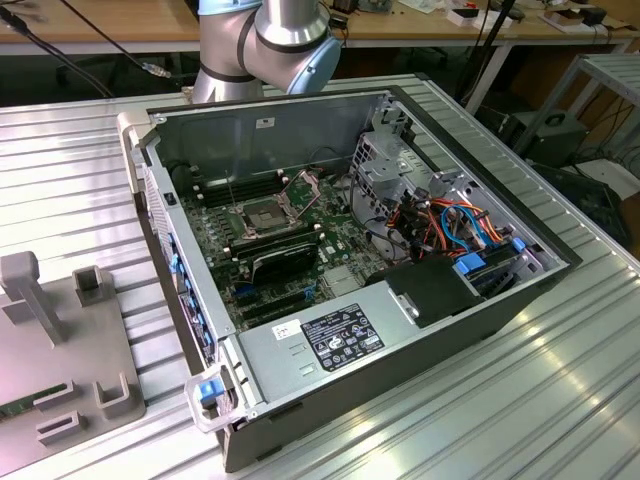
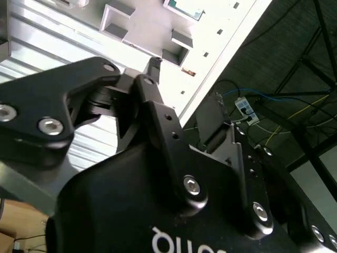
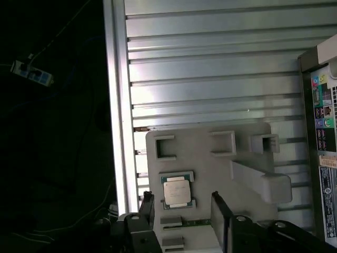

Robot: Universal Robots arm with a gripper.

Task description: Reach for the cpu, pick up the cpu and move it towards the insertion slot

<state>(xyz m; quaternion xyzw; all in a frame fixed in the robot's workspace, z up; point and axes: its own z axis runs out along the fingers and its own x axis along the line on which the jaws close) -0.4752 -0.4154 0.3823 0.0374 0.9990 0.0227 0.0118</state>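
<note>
Gripper (image 3: 181, 196) fingers apart, seemingly above the cpu (image 3: 176, 192) on its grey holder (image 3: 205, 168)

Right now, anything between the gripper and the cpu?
Nothing visible. In the first wrist view the cpu lies uncovered on the grey fixture plate, seen between the fingers of the open gripper.

Cpu (image 3: 175, 193): small flat square chip, pale silver top, lying flat in a recess of the grey holder plate (image 3: 210, 161). Insertion slot (image 1: 256, 216): square socket w/ silvery frame, dark centre, on the motherboard (image 1: 345, 228); empty, retaining plate tilted up.
</note>
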